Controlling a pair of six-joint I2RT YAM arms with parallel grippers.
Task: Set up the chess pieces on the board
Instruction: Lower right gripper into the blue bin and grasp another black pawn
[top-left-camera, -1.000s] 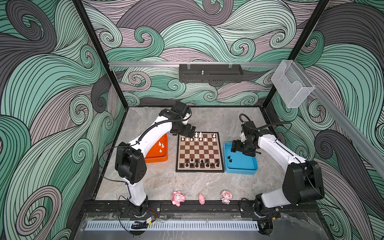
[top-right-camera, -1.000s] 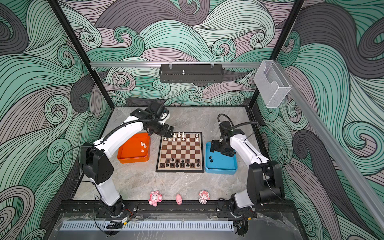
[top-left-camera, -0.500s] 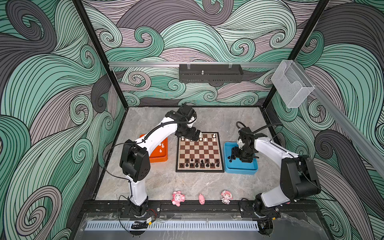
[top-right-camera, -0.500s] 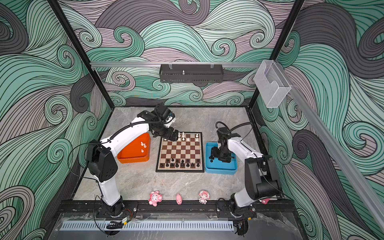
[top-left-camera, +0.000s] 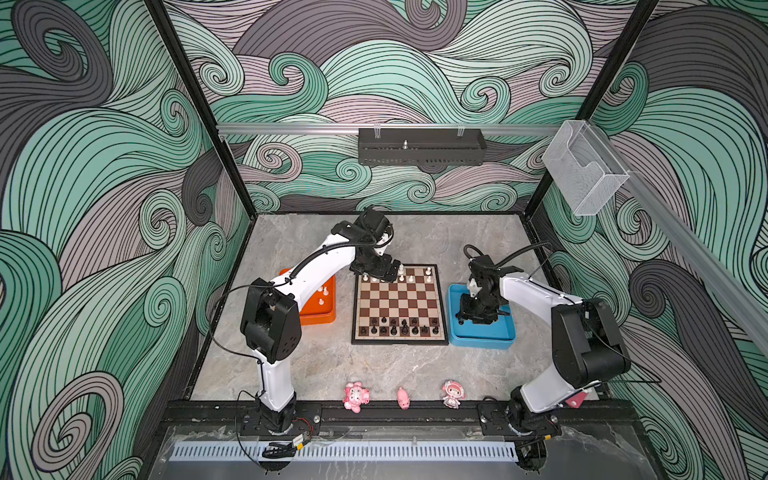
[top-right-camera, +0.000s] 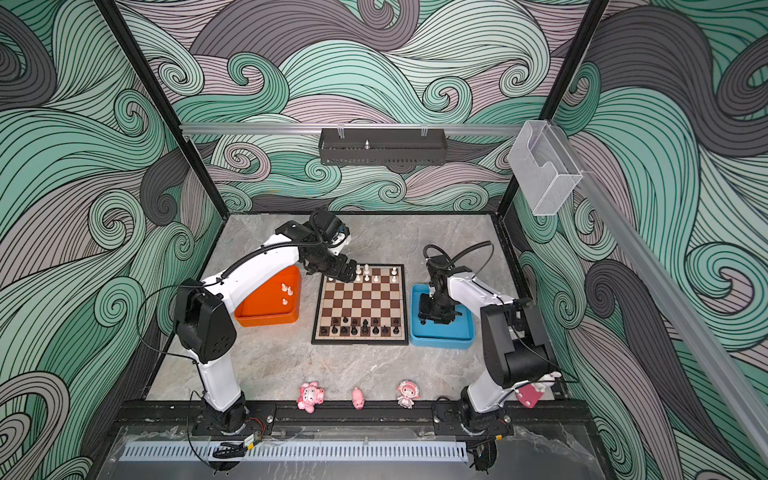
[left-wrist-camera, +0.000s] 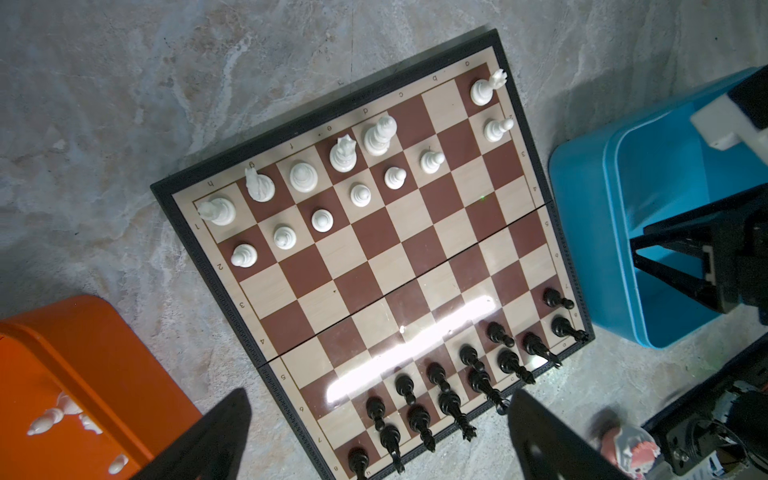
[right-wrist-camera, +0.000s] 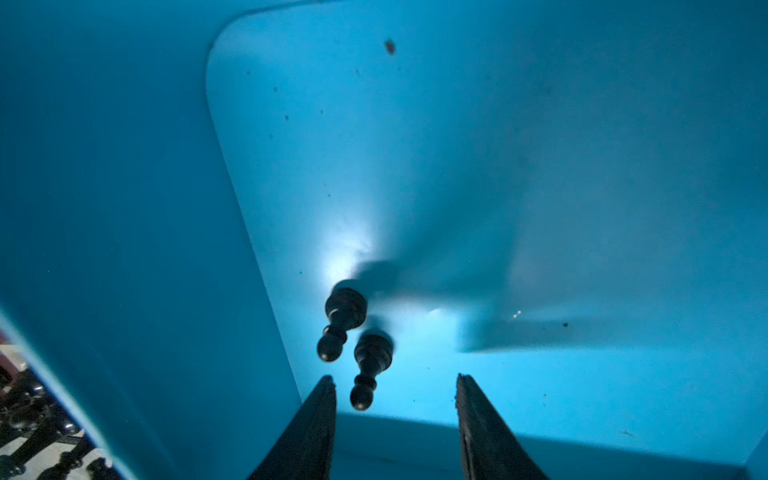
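My right tool (right-wrist-camera: 397, 380), closing, straddles the nearer black plastic pawn (right-wrist-camera: 371, 359) lying head-first toward it in the blue tray (right-wrist-camera: 124, 208).

A grey marbled table (top-left-camera: 436, 241) is carrying everything. The board (top-left-camera: 400, 305) is lying flat at mid-frame in both top views, with an orange tray (top-left-camera: 316, 319) sitting near its left edge and a blue tray (top-left-camera: 482, 336) just beside its right. Three pink figurines (top-left-camera: 403, 398) are standing in a row along the table's lower edge.
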